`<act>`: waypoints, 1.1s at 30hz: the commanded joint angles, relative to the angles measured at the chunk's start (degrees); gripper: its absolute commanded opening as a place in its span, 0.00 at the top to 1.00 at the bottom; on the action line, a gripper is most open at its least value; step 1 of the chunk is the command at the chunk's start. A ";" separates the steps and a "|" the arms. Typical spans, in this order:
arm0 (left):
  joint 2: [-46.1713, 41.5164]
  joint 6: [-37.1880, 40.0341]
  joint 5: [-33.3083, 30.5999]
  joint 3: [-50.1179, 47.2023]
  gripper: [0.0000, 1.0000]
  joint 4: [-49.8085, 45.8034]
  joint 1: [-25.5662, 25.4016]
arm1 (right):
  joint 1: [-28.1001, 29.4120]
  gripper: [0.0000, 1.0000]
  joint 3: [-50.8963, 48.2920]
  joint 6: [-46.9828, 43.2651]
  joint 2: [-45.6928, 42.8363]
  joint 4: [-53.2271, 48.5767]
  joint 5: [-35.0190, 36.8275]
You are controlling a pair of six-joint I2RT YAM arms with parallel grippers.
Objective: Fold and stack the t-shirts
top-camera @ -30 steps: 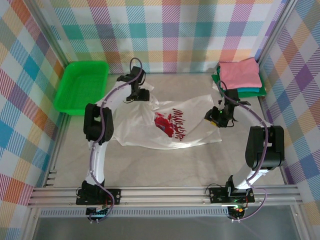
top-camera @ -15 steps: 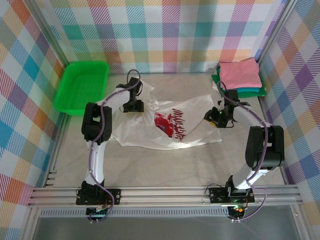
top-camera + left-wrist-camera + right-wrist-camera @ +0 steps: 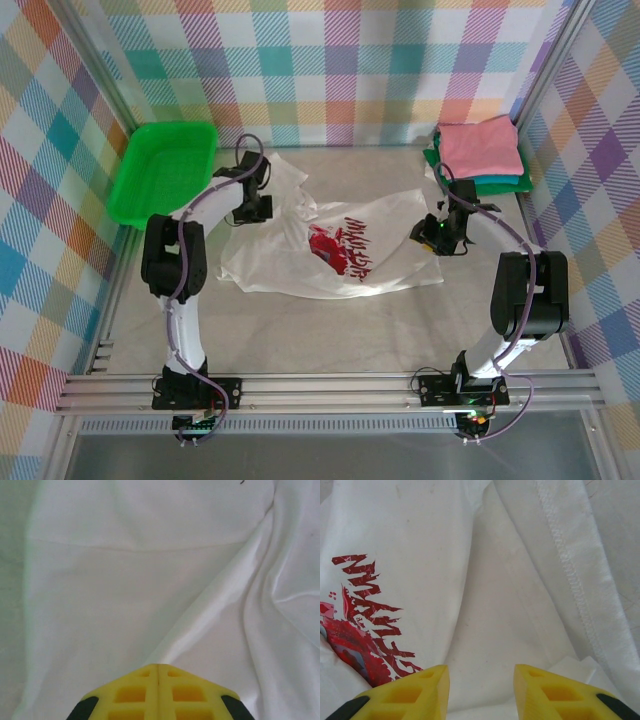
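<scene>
The white t-shirt (image 3: pixel 345 250) lies spread and wrinkled mid-table, its red-and-black graphic (image 3: pixel 340 245) facing up. My left gripper (image 3: pixel 252 210) is at the shirt's upper left part. In the left wrist view its yellow fingers meet at the tips (image 3: pixel 158 667), shut on nothing, above the white cloth (image 3: pixel 150 580). My right gripper (image 3: pixel 422 238) hovers over the shirt's right side, open (image 3: pixel 481 672), with bare white cloth (image 3: pixel 510 605) and the graphic (image 3: pixel 365 615) below. Folded pink (image 3: pixel 480 143), teal and green shirts (image 3: pixel 500 183) are stacked at the back right.
A green plastic tray (image 3: pixel 130 185) sits at the back left, close to the left arm. Checked walls enclose the table on three sides. Bare tabletop (image 3: pixel 330 340) lies in front of the shirt, towards the arm bases.
My left gripper has moved left and slightly forward over the shirt's upper left part; the cloth lies as before. The right arm has stayed still.
</scene>
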 commanded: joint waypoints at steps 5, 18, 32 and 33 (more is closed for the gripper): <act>-4.39 0.64 4.16 -5.06 0.56 1.51 2.48 | -0.17 0.60 -1.37 0.44 -1.11 0.71 0.39; -2.50 3.19 7.30 -11.77 0.52 4.18 2.15 | -0.31 0.60 -1.98 0.98 0.55 1.31 -0.05; -8.85 0.40 5.38 -9.69 1.00 -0.87 2.44 | -0.45 0.60 -3.39 1.86 1.34 2.29 1.59; -10.20 -0.18 4.80 -9.84 1.00 -1.60 2.44 | -0.39 0.60 -3.16 1.79 1.87 2.32 1.60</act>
